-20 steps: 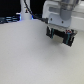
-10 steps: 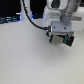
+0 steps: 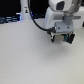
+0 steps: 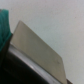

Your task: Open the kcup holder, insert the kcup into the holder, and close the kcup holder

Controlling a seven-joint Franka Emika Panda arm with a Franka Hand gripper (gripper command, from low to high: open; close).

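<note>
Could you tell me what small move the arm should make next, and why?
Probably a slight back-off to regain a view: the claw sits right at the black kcup holder, and the wrist view shows a pale slanted surface, something green at the left edge and a dark rim below, no handle. Whether the claw is open is unclear.

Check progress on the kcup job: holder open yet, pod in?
Nothing looks finished. In the exterior view the white arm's gripper is low over the black boxy kcup holder, which it mostly hides; whether a drawer is open cannot be told. The green-topped kcup isn't clearly visible. The wrist view shows a blurred pale surface, with something green at the left edge and a dark rim below. Opening seems in hand; inserting and closing remain.
</note>
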